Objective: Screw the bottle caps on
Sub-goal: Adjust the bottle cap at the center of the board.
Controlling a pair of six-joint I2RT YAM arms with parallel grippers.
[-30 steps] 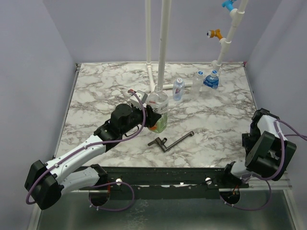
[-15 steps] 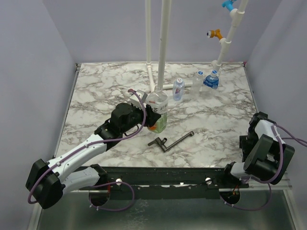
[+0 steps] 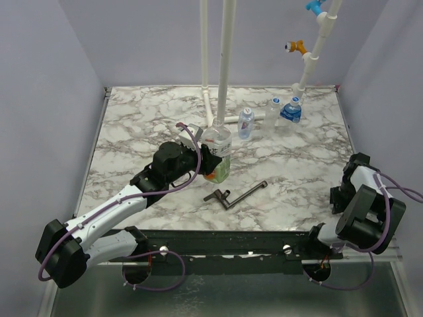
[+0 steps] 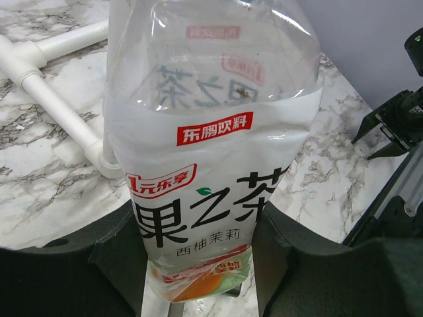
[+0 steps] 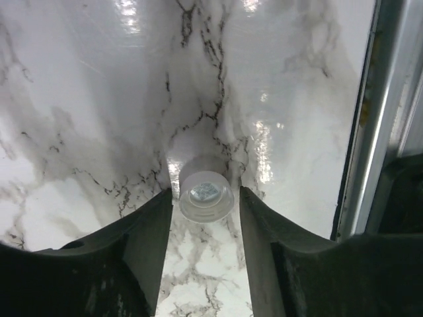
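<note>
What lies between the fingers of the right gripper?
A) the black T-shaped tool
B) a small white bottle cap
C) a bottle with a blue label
B: the right wrist view shows a white cap on the marble table, between the fingers of the right gripper.

Marbled table [image 3: 132, 125]: bottles [image 3: 246, 123], cap [image 5: 206, 193], pipes [image 3: 228, 119], tool [image 3: 235, 195]

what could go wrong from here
The cap sits only at the tips of the right gripper, so it may pop out when lifted. The left gripper holds the big bottle low down, so it could tilt while the cap is screwed on.
</note>
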